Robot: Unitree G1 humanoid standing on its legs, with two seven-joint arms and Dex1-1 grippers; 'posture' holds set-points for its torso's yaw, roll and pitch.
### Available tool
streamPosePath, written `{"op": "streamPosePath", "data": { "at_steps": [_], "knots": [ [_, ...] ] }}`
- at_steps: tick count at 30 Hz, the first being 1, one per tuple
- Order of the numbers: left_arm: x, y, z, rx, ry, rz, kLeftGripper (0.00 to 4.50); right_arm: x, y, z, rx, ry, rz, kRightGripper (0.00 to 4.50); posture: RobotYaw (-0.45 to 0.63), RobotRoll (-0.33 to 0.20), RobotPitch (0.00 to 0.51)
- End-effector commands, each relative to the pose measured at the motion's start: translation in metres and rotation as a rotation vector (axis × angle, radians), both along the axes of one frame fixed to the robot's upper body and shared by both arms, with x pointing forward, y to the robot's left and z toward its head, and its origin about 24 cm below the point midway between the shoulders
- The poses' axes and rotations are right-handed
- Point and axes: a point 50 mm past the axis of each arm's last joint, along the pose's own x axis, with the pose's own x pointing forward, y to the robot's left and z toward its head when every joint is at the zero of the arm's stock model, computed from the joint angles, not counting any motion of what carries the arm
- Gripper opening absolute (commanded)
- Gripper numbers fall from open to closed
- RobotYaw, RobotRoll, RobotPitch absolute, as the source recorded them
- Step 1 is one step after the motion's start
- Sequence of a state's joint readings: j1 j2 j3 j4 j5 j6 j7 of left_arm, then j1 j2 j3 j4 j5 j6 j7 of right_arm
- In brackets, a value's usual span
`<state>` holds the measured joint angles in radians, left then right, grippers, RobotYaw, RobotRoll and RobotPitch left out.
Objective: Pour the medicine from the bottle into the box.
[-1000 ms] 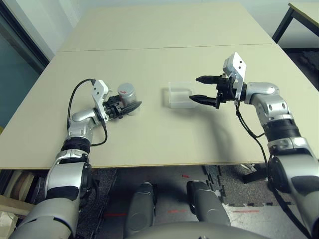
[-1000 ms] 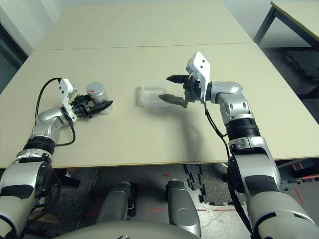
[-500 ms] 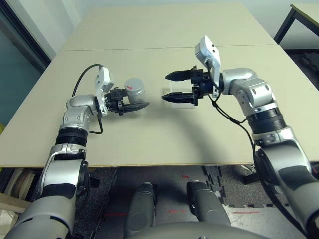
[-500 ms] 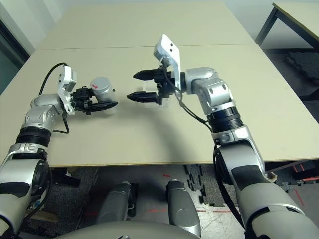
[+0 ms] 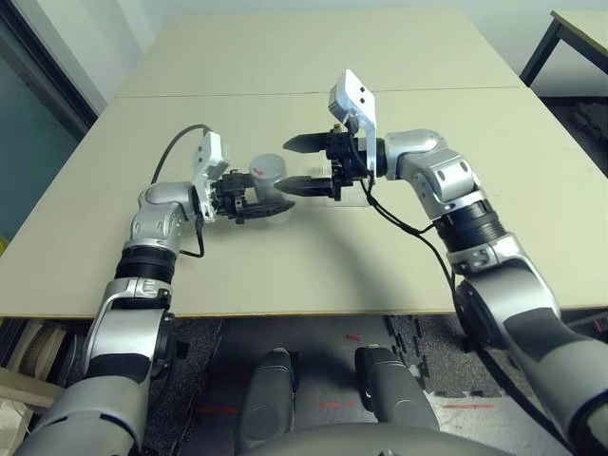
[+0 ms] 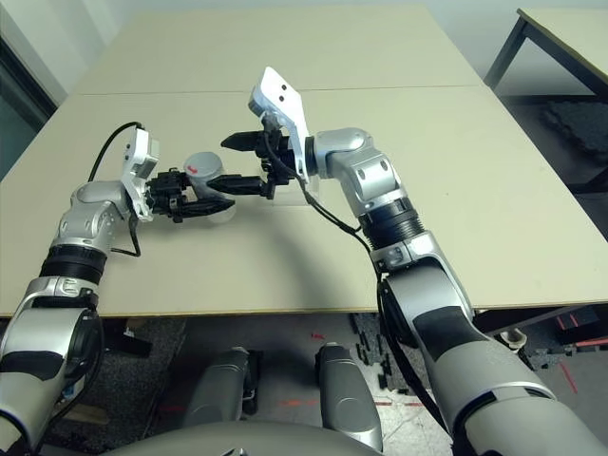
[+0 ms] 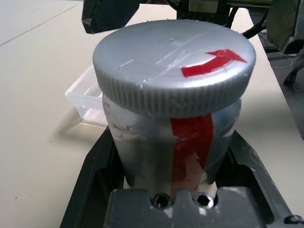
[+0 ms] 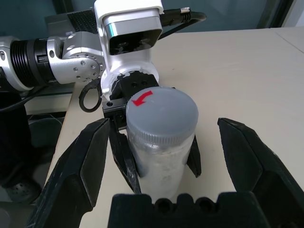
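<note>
The bottle (image 5: pixel 266 172) is silver-grey with a ribbed grey cap, a red arrow on top and a red stripe down its side (image 7: pixel 173 95). My left gripper (image 5: pixel 255 198) is shut on its body and holds it upright just above the table, left of centre. My right gripper (image 5: pixel 290 165) is open, with one black finger (image 8: pixel 80 166) on each side of the cap and not touching it. The clear plastic box (image 7: pixel 88 97) lies on the table just to the right of the bottle, partly covered by my right hand. The medicine is hidden.
The beige table (image 5: pixel 380 256) stretches wide on all sides, with a seam running across it further back (image 5: pixel 427 88). A second table's corner and dark leg (image 5: pixel 570 24) stand at the far right, beyond the table's edge.
My right gripper has swung left from the box to the bottle's cap, still open. My left gripper has raised the bottle and carried it toward the centre.
</note>
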<state>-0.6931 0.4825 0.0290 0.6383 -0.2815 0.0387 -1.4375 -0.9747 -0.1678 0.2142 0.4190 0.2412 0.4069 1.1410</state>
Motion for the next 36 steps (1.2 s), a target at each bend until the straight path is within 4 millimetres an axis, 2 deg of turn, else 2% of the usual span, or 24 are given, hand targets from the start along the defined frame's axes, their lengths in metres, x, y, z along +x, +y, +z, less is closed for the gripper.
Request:
{"op": "streamPosePath", "data": {
  "at_steps": [1, 10, 13, 16, 17, 22, 27, 31, 36],
  "knots": [
    [-0.001, -0.003, 0.001, -0.011, -0.001, -0.015, 2.69, 0.0, 0.006, 0.003, -0.005, -0.016, 0.01, 4.5, -0.06, 0.0, 0.082],
    [0.0, -0.008, 0.002, -0.019, -0.006, -0.028, 2.69, 0.001, 0.014, 0.002, 0.017, 0.006, 0.015, 4.5, -0.05, 0.0, 0.08],
    [0.0, -0.008, 0.002, -0.018, -0.008, -0.028, 2.69, 0.001, 0.015, 0.001, 0.021, 0.015, 0.022, 3.92, -0.04, 0.0, 0.081],
    [0.0, -0.007, 0.004, -0.019, -0.012, -0.025, 2.69, 0.001, 0.015, -0.002, 0.015, 0.023, 0.027, 2.81, -0.04, 0.0, 0.082],
    [0.0, -0.007, 0.004, -0.019, -0.013, -0.024, 2.69, 0.001, 0.014, -0.003, 0.011, 0.026, 0.028, 2.57, -0.04, 0.0, 0.082],
    [0.0, -0.006, 0.006, -0.019, -0.017, -0.023, 2.69, 0.0, 0.012, -0.007, -0.002, 0.035, 0.044, 2.57, -0.04, 0.0, 0.084],
    [-0.001, -0.01, 0.011, -0.02, -0.025, -0.053, 2.69, -0.003, 0.01, -0.007, 0.031, 0.093, 0.17, 2.57, -0.03, 0.0, 0.088],
    [-0.002, -0.011, 0.015, -0.017, -0.027, -0.061, 2.69, 0.001, 0.007, -0.009, 0.05, 0.16, 0.219, 2.57, -0.01, 0.0, 0.095],
    [-0.004, -0.011, 0.015, -0.015, -0.022, -0.068, 2.69, 0.006, 0.007, -0.01, 0.027, 0.161, 0.257, 2.57, 0.0, 0.0, 0.098]
  ]
}}
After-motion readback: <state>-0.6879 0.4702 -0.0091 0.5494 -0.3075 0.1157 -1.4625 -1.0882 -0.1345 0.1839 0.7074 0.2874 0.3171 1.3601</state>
